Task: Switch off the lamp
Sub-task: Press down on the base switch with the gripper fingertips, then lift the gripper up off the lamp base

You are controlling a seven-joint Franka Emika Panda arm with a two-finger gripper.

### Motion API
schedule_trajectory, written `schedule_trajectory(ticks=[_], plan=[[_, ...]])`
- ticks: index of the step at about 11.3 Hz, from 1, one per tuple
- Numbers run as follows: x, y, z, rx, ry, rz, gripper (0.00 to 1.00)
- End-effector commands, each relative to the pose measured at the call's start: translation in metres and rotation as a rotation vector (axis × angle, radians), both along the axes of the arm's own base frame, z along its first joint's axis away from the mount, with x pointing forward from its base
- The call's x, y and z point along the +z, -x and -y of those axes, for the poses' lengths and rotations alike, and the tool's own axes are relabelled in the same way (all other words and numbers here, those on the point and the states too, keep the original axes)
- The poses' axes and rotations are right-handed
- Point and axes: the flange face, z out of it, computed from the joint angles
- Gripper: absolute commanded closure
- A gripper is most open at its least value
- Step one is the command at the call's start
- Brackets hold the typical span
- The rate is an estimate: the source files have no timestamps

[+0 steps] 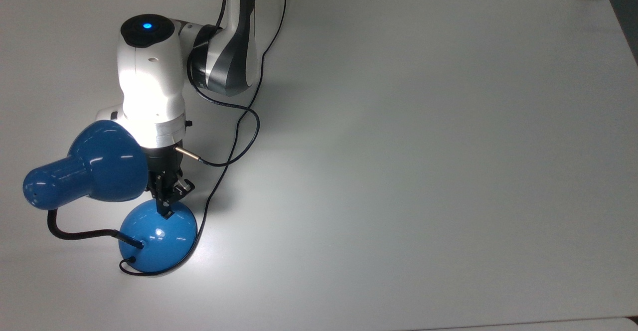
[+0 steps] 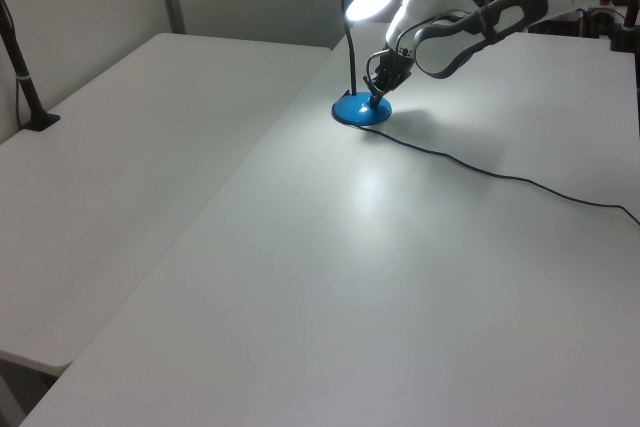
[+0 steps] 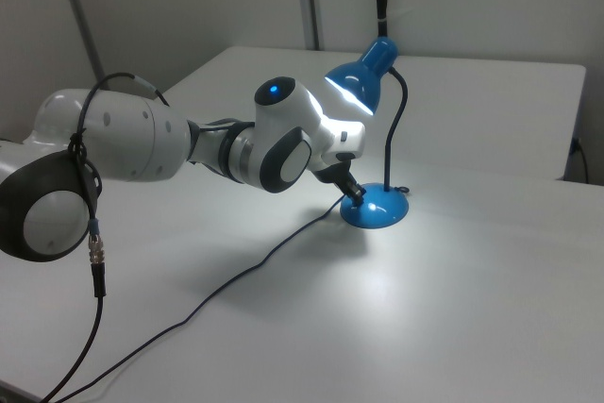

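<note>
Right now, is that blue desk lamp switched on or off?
On. The lamp's shade glows bright inside in the left view, and a pool of light lies on the table. The gripper tip is at the lamp's base.

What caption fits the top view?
Panda gripper tip pressing on the domed base of the lit glossy blue gooseneck desk lamp on a white table.

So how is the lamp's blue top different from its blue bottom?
The shade is up in the air on the bent black neck; the base sits flat on the table. The shade is bell-shaped with light shining out; the base is a round dome. The gripper is down at the base, not at the shade. Both are shiny blue.
</note>
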Motion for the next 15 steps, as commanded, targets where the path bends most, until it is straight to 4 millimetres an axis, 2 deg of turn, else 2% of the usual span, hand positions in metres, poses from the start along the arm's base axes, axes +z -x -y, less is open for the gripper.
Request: schedule_trajectory(ticks=[1, 7, 10, 14, 15], plan=[[-0.007, -0.003, -0.010, 0.021, 0.033, 0.000, 1.00], [-0.033, 0.008, -0.018, 0.069, 0.075, -0.064, 1.00], [-0.035, 0.014, -0.020, 0.074, 0.076, -0.077, 1.00], [-0.005, 0.045, -0.035, 0.095, 0.054, -0.094, 1.00], [0.008, 0.053, -0.037, 0.097, 0.053, -0.089, 0.96]])
